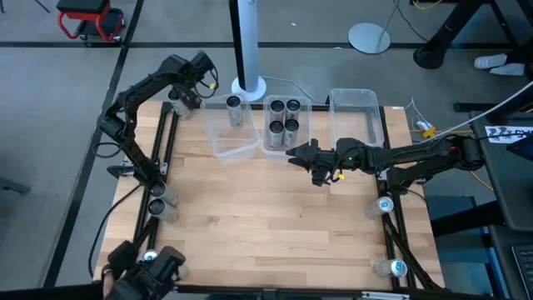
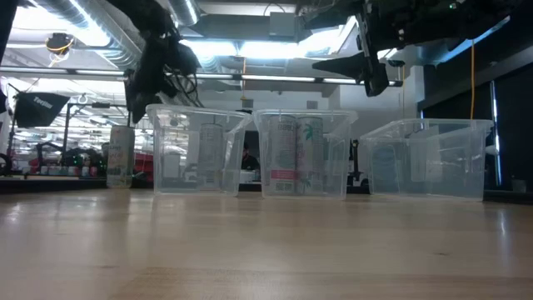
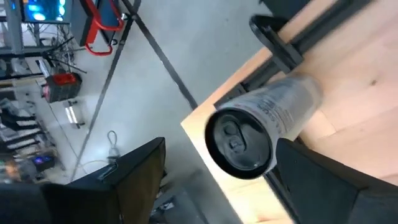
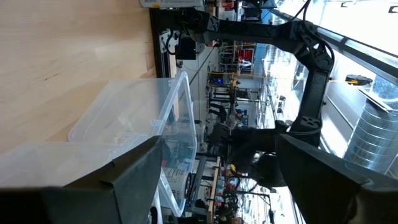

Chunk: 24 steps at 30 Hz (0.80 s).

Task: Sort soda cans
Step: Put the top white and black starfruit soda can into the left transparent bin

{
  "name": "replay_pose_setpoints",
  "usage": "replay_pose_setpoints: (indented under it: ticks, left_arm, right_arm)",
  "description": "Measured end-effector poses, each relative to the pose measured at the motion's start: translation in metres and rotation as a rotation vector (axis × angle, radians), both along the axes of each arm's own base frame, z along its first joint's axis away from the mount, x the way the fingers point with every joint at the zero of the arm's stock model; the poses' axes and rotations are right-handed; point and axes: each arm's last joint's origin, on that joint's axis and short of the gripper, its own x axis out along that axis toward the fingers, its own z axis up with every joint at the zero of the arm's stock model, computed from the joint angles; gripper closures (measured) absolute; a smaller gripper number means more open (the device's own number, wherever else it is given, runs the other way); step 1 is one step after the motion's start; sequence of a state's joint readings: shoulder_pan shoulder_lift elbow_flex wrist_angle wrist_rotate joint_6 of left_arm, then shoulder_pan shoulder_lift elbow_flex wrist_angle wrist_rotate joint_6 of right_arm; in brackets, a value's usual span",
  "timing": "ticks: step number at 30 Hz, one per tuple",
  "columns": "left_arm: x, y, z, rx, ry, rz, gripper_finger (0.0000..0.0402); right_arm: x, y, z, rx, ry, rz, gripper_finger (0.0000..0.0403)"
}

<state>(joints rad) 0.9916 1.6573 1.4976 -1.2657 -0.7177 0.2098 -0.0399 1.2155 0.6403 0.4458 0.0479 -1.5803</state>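
With my left gripper [image 1: 185, 93] jaws wide over a dark-topped soda can [image 3: 261, 127] at the table's far-left corner and my right gripper [image 1: 300, 155] open and empty near the middle bin [image 1: 310, 107], I'd grip its light, slick, dentable wall mid-height; I count five binned cans and seven around the edges.

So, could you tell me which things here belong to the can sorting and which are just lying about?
Belonging to the job:
- four cans in the middle bin
- one can in the left bin
- can at the table's far left corner
- loose cans on the right edge
- empty right bin

Lying about:
- white pole base
- red stool
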Motion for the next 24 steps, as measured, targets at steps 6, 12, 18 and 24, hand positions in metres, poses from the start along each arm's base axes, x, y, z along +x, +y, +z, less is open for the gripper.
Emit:
replay_pose_setpoints:
  ticks: [6, 12, 18, 24]
  left_arm:
    - [-0.015, 0.009, 0.007, -0.035, -0.164, 0.095, 0.0105]
    - [-0.023, 0.016, 0.007, 0.003, -0.2, 0.155, 0.0105]
    - [-0.026, 0.019, 0.005, -0.006, -0.237, 0.161, 0.0105]
    - [-0.026, 0.018, 0.004, -0.042, -0.269, 0.15, 0.0105]
  right_arm:
    - [0.0, 0.001, 0.0, 0.002, 0.004, 0.016, 0.0091]
    - [0.0, 0.001, 0.0, 0.002, 0.003, 0.016, 0.0091]
    - [0.0, 0.0, 0.0, 0.002, 0.003, 0.016, 0.0091]
    - [0.0, 0.0, -0.001, 0.002, 0.008, 0.016, 0.0091]
